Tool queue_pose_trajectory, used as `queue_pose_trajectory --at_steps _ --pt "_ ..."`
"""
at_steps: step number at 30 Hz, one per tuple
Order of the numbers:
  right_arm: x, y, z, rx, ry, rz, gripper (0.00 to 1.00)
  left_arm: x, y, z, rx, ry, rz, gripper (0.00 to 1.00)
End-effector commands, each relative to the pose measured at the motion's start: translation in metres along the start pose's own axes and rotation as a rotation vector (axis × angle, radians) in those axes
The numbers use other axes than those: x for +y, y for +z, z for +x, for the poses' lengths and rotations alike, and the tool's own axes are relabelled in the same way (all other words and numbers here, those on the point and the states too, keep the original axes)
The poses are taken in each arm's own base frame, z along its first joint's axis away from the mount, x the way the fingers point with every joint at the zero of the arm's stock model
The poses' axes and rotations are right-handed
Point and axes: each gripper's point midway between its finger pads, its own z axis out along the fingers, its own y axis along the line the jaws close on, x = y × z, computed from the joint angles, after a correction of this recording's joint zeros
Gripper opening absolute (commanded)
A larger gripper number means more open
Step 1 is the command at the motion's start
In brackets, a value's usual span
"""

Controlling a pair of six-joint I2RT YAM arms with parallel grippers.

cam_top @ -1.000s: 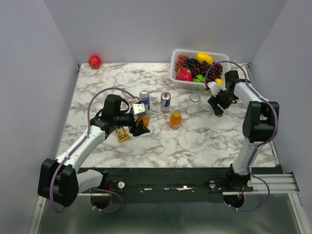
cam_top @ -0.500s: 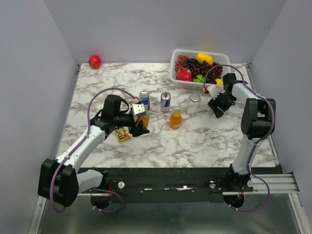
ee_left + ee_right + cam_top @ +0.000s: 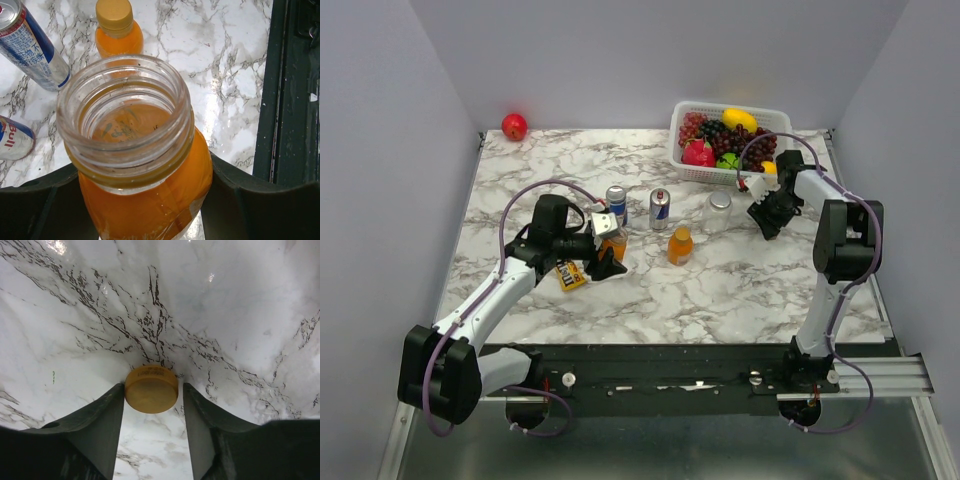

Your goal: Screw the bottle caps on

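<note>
On the worktop (image 3: pixel 720 290), left of centre, the left gripper (image 3: pixel 609 246) clamps the open bottle (image 3: pixel 135 150) upright. Near the right edge, the right gripper (image 3: pixel 767 224) has narrowed its jaws around the cap (image 3: pixel 151 389). Whether they pinch it yet, I cannot tell. Pickup looks imminent.

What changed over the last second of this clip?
The right gripper eased down and narrowed its jaws around the small round orange-gold cap lying on the marble table. Whether it grips the cap yet is unclear. The left gripper stayed clamped on the open stubby bottle of orange liquid. Nothing else visibly moved.
</note>
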Motion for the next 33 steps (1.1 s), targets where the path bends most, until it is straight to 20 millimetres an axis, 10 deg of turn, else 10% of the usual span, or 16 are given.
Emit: queue_pose_trajectory --at_steps 1,9,19,23,33 --pt "-0.003 0.005 0.0 -0.001 -0.003 -0.012 0.54 0.004 0.0 -0.004 0.003 0.022 -0.011 0.04" --pt "0.035 -0.052 -0.007 -0.096 -0.05 -0.067 0.39 -0.008 0.003 0.0 -0.032 0.061 0.048 0.0" --pt "0.201 -0.19 -0.1 -0.54 -0.526 -0.24 0.4 -0.042 0.025 -0.015 -0.151 0.071 0.132 0.0" --pt "0.265 -0.212 -0.141 -0.609 -0.722 -0.299 0.41 -0.057 0.027 -0.024 -0.173 0.07 0.164 0.0" --pt "0.325 -0.229 -0.205 -0.627 -0.87 -0.383 0.41 -0.066 0.026 -0.016 -0.111 0.168 0.186 0.0"
